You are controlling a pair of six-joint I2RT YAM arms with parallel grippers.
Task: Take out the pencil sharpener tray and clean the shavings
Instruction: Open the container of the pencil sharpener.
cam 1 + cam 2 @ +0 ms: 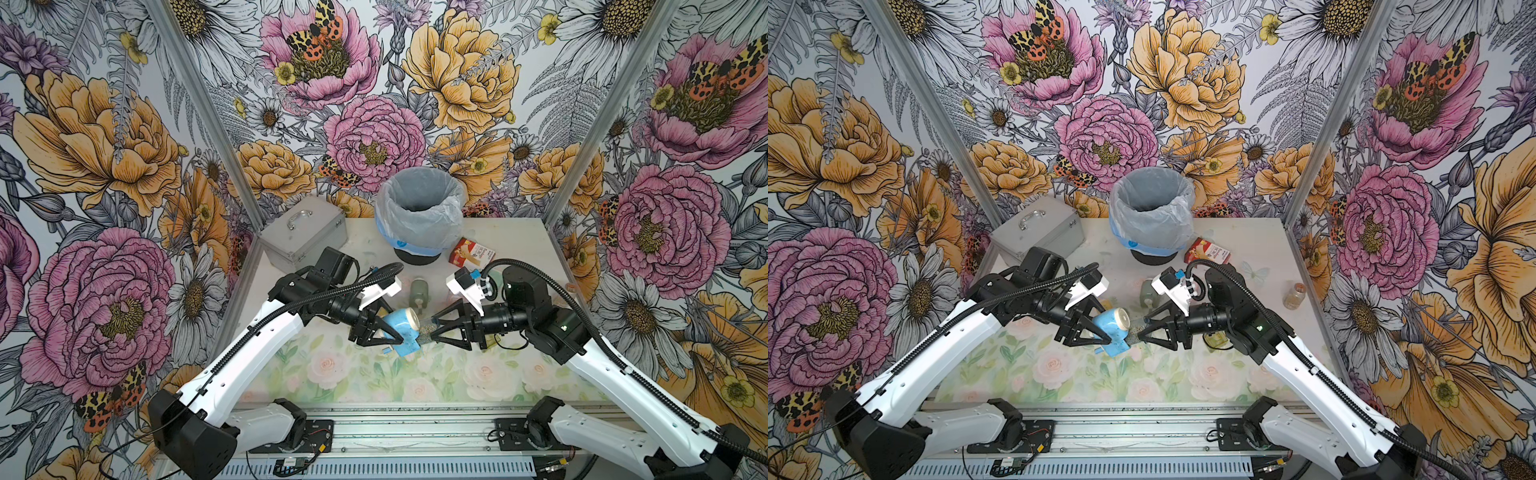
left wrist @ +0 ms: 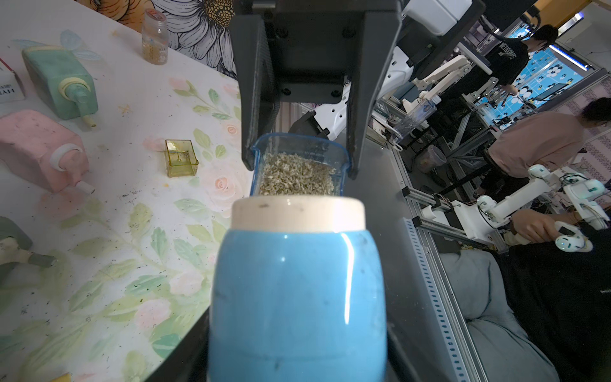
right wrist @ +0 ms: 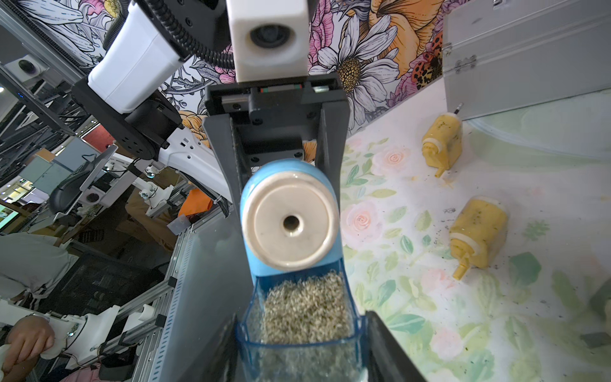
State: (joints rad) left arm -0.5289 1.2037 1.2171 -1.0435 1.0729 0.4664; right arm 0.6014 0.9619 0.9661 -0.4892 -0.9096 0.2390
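Left gripper (image 1: 395, 336) jaws clamp the sharpener (image 1: 406, 329); at its 3 o'clock, right gripper (image 1: 434, 329) jaws pinch the tray (image 2: 299, 145), partway out, heaped with shavings (image 3: 305, 304). Bin (image 1: 419, 212) at 12 o'clock.

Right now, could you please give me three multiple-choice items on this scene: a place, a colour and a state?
1. Where is the lined bin? A at the back of the table; B at its front edge; C off it, on the floor.
2. What colour is the sharpener in the left hand? A pink; B blue; C yellow.
3. The tray in the right hand is: A empty; B filled with shavings; C lying on the table.
Answers: 1 A, it stands beyond both hands; 2 B, its body is blue with a cream face; 3 B, they heap between its clear walls.
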